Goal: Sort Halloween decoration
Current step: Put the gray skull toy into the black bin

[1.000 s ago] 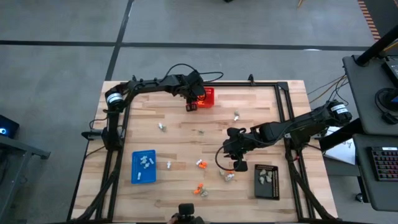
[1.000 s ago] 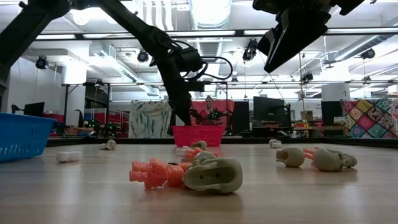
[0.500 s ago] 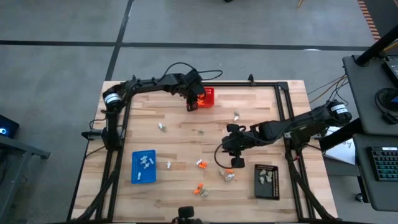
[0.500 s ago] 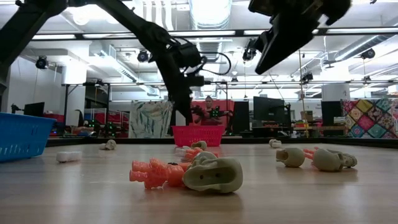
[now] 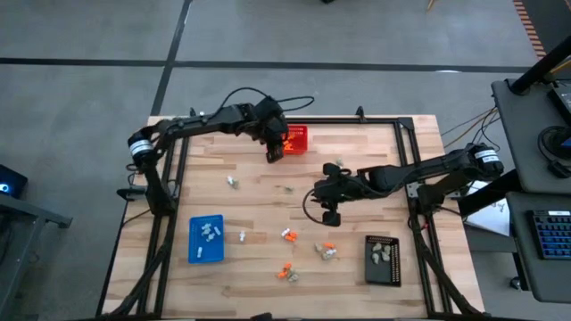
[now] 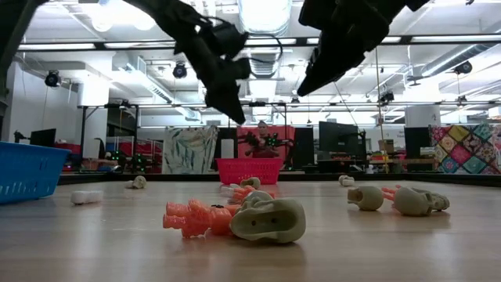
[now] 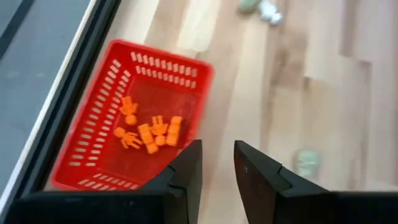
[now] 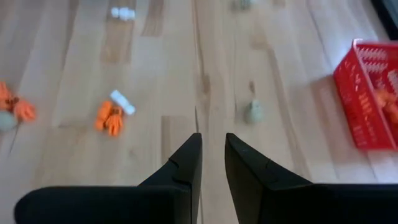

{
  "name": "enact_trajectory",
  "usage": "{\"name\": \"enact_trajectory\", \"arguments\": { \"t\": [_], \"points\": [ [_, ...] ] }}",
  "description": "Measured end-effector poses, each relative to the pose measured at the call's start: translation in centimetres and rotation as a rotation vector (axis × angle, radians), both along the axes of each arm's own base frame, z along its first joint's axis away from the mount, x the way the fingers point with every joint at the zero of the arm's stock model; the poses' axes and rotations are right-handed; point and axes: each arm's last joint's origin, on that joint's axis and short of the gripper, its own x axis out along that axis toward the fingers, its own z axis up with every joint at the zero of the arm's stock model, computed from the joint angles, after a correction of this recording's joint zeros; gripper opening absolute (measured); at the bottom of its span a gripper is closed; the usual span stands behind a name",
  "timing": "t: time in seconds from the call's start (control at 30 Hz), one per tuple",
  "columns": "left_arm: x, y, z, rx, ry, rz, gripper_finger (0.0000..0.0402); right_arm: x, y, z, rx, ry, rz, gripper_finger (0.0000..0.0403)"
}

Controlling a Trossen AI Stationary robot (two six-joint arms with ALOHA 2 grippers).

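Red basket (image 5: 297,139) at the table's far edge, orange trinkets (image 7: 148,132) inside. Left gripper (image 5: 273,152) beside it, jaws slightly parted, empty. Right gripper (image 5: 326,214) nearer mid-table, likewise (narrow gap, nothing held). Loose trinkets (image 5: 287,235) scattered nearer the front.

Bright, even ceiling light; faint shadows on the table (image 5: 375,169). The red mesh basket (image 7: 134,118) blurs a little in the right wrist view.

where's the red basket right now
In the high view the red basket sits at the table's far edge, near the middle, just right of the left end effector; orange trinkets lie inside it.
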Motion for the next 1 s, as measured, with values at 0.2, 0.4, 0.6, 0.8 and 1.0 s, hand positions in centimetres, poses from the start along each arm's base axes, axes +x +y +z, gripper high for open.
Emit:
{"name": "enact_trajectory", "arguments": {
  "t": [0.2, 0.4, 0.6, 0.8, 1.0],
  "points": [
    [-2.1, -3.5, 1.0, -0.009, -0.121, 0.024, 0.0074, 0.4, -0.1, -0.9, -0.016, -0.133, 0.019, 0.0061],
    [-5.1, -7.7, 1.5, 0.014, -0.295, 0.052, 0.0074, 0.5, -0.7, -1.8, -0.074, -0.29, -0.033, 0.0059],
    [-7.8, -11.0, 1.5, 0.052, -0.48, 0.069, 0.0074, 0.9, -1.8, -3.1, -0.099, -0.378, -0.086, 0.0059],
    [-10.0, -12.7, 1.1, 0.038, -0.64, 0.058, 0.0074, 2.5, -3.3, -5.5, -0.112, -0.381, -0.131, 0.0057],
    [-11.8, -13.2, 0.5, 0.008, -0.721, 0.075, 0.0074, 3.6, -4.7, -8.5, -0.121, -0.31, -0.169, 0.0057]
  ]
}}
